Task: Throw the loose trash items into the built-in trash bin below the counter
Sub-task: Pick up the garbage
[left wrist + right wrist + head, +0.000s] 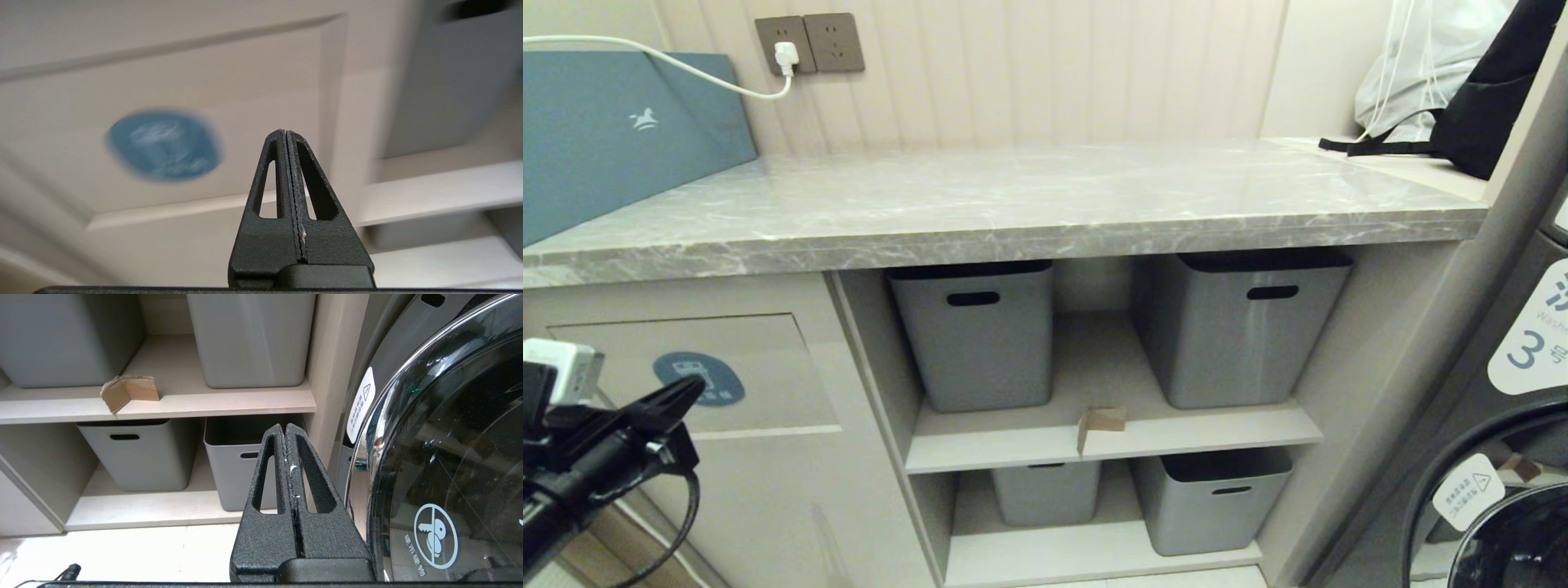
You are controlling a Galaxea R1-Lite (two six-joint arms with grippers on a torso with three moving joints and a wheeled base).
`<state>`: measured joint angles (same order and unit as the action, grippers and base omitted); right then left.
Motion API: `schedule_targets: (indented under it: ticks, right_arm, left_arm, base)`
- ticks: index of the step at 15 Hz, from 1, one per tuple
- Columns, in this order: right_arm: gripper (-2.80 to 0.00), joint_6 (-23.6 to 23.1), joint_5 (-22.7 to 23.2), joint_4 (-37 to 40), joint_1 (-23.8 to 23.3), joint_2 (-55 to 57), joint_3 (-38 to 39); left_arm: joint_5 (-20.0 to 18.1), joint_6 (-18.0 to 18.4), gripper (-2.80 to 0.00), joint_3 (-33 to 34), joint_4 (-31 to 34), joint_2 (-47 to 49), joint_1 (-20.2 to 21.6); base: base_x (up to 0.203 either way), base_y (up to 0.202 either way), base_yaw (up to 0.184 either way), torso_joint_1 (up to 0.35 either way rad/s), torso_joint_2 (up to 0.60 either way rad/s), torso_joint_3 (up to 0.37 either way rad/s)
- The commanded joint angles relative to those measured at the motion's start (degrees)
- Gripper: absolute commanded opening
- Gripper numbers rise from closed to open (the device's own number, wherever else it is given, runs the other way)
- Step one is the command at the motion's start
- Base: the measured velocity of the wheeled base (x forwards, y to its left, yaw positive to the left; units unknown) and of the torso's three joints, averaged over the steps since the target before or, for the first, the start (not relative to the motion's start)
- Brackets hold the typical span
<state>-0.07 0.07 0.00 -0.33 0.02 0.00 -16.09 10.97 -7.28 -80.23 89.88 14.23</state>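
Note:
One folded brown cardboard scrap (1101, 423) (128, 390) stands at the front edge of the upper shelf, between two grey tubs. The built-in trash bin (768, 359) (245, 81) is a beige flap with a blue oval sticker (698, 378) (163, 145), in the cabinet front under the grey marble counter (1013, 204). My left gripper (690, 390) (284, 132) is shut and empty, its tip just in front of the sticker's lower part. My right gripper (284, 426) is shut and empty, in front of the shelves beside the washing machine.
Two grey tubs (976, 339) (1241, 327) sit on the upper shelf, two more (1213, 498) below. A washing machine door (1494, 506) (449, 457) is at the right. On the counter lie a blue board (621, 131) and a black bag (1486, 106).

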Motion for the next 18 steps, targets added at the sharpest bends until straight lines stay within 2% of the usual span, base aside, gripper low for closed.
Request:
schedule_targets:
  ticks: [1,2,6,8,10,11,12,14,16,18]
  right_arm:
    - [-2.8,-0.01,0.01,0.0,0.01,-0.02,0.0]
    - [-2.8,-0.01,0.01,0.0,0.07,-0.02,0.0]
    - [-2.8,-0.01,0.01,0.0,0.0,-0.02,0.0]
    - [-2.8,-0.01,0.01,0.0,-0.02,-0.02,0.0]
    - [-2.8,-0.01,0.01,0.0,-0.01,-0.02,0.0]
    - [-2.8,-0.01,0.01,0.0,0.02,-0.02,0.0]
    - [-2.8,-0.01,0.01,0.0,-0.02,-0.02,0.0]
    - [-2.8,-0.01,0.01,0.0,-0.02,-0.02,0.0]
    - [-2.8,-0.01,0.01,0.0,-0.02,-0.02,0.0]
    - [-2.8,-0.01,0.01,0.0,0.04,-0.02,0.0]
  left_arm:
    - [-0.16,0.13,-2.8,1.05,2.08,-8.97,-3.53]
    - [-0.22,0.16,-2.8,1.85,4.1,-11.35,-5.59]
    - [-0.11,0.26,-2.8,4.38,13.0,-18.31,-9.36]
    - [0.45,0.32,-2.8,4.31,17.75,-21.29,-14.84]
    - [4.31,0.26,-2.8,4.24,20.77,-23.32,-23.18]
    - [8.92,-0.08,-2.8,3.88,22.08,-23.78,-26.65]
    - [11.72,-0.53,-2.8,2.79,23.1,-23.6,-27.85]
    - [11.83,-1.29,-2.8,0.2,23.79,-22.15,-28.08]
    - [12.59,-1.13,-2.8,0.94,23.75,-22.38,-27.95]
    - [15.14,-0.73,-2.8,1.92,23.79,-26.7,-27.34]
  base:
    - [0.0,0.0,0.0,0.0,0.0,0.0]
    - [0.0,0.0,0.0,0.0,0.0,0.0]
    - [0.0,0.0,0.0,0.0,0.0,0.0]
    - [0.0,0.0,0.0,0.0,0.0,0.0]
    - [0.0,0.0,0.0,0.0,0.0,0.0]
    - [0.0,0.0,0.0,0.0,0.0,0.0]
    - [0.0,0.0,0.0,0.0,0.0,0.0]
    - [0.0,0.0,0.0,0.0,0.0,0.0]
    - [0.0,0.0,0.0,0.0,0.0,0.0]
    - [0.0,0.0,0.0,0.0,0.0,0.0]
